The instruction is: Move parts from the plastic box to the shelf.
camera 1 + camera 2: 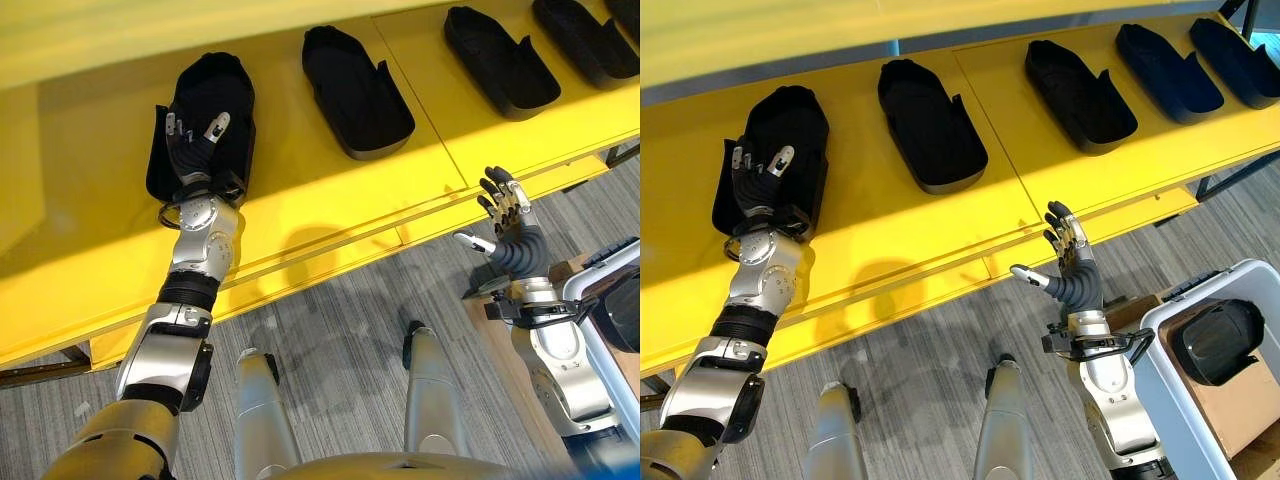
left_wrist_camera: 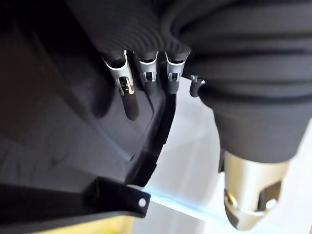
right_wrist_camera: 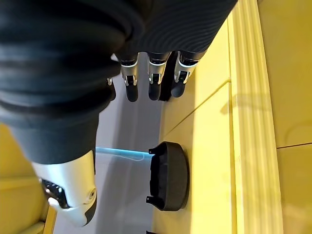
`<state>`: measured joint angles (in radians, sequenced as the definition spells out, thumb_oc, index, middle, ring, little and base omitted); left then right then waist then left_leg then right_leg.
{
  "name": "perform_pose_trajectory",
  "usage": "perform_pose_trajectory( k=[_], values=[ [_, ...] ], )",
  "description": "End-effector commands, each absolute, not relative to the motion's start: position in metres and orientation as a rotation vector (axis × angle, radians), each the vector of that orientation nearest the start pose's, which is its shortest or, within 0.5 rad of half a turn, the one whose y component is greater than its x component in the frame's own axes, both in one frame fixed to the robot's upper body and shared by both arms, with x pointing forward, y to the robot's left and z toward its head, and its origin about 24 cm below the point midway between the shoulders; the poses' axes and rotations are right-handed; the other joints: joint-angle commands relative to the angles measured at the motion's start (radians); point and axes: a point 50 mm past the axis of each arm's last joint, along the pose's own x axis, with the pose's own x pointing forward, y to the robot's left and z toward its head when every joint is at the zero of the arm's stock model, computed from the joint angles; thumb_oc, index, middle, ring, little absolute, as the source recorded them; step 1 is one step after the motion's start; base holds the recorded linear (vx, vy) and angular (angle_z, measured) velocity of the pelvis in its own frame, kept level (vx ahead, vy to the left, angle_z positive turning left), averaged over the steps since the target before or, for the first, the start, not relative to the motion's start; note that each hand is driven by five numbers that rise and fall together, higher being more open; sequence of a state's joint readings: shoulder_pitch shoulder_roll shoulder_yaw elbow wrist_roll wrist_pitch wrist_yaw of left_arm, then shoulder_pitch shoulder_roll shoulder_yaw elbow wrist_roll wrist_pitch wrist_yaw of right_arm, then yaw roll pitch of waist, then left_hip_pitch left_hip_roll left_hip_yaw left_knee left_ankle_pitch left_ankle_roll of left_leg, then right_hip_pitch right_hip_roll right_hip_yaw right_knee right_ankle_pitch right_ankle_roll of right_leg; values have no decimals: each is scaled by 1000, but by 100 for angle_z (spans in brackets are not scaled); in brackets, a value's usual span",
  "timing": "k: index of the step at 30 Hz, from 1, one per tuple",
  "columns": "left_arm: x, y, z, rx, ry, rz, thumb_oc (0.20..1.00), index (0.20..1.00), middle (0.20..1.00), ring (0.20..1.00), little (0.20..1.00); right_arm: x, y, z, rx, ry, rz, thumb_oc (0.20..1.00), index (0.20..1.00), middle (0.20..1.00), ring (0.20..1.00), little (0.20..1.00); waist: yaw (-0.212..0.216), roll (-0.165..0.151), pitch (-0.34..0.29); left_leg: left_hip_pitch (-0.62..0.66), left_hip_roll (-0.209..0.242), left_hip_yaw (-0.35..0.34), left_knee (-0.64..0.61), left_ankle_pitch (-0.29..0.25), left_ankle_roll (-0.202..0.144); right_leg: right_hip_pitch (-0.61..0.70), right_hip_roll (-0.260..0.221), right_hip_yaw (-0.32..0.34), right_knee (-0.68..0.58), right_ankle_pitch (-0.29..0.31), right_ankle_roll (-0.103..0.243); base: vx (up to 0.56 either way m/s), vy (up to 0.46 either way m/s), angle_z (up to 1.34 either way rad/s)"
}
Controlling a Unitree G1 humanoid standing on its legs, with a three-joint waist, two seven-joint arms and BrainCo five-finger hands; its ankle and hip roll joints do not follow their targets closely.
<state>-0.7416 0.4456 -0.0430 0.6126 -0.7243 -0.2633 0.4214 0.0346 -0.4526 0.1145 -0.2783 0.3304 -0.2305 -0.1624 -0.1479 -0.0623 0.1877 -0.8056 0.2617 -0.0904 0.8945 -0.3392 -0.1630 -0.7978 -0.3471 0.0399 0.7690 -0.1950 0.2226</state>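
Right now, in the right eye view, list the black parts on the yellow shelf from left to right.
Part under the left robot hand → second part → third part → fourth part → fifth part.

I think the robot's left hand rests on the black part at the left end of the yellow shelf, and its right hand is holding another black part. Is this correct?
Not quite. The right hand holds nothing: the right eye view shows it open in front of the yellow shelf. The left hand does rest on the leftmost black part.
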Motion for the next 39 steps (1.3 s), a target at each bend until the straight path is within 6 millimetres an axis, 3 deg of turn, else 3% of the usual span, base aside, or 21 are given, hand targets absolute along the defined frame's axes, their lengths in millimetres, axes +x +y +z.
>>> perform_pose_trajectory(
  k=[1,10,22,36,38,39],
  values=[
    [367,260,146,-403,-246,549,1000,1000,1000,1000,1000,227,-195,150,-72,-540,56,1000,1000,1000,1000,1000,21,-7,-26,-57,-18,-21,-49,164,37,-74,37,7,88,39,-81,0,0,0],
    [362,252,131,-526,-231,562,1000,1000,1000,1000,1000,226,-196,148,-90,-531,39,1000,1000,1000,1000,1000,26,-16,-19,-56,-22,-20,-47,163,39,-75,38,10,94,39,-83,0,0,0],
    [346,229,132,-598,-316,487,1000,1000,1000,1000,1000,228,-197,150,-88,-543,13,1000,1000,1000,1000,1000,41,-15,-12,-43,-28,-18,-56,165,42,-66,43,11,97,35,-87,0,0,0],
    [339,225,159,-609,-452,456,1000,1000,1000,1000,1000,234,-195,154,-93,-557,9,1000,1000,1000,1000,1000,44,-15,-7,-24,-27,-16,-63,168,43,-52,47,15,92,37,-88,0,0,0],
    [338,226,172,-601,-502,445,1000,1000,1000,1000,1000,236,-195,157,-94,-572,10,1000,1000,1000,1000,1000,45,-13,-11,-22,-27,-15,-62,167,43,-52,49,16,95,37,-88,0,0,0],
    [336,227,189,-581,-569,427,1000,1000,1000,1000,1000,237,-195,158,-101,-576,10,1000,1000,1000,1000,1000,45,-11,-17,-23,-26,-15,-63,168,43,-53,50,15,92,38,-89,0,0,0]
  ],
)
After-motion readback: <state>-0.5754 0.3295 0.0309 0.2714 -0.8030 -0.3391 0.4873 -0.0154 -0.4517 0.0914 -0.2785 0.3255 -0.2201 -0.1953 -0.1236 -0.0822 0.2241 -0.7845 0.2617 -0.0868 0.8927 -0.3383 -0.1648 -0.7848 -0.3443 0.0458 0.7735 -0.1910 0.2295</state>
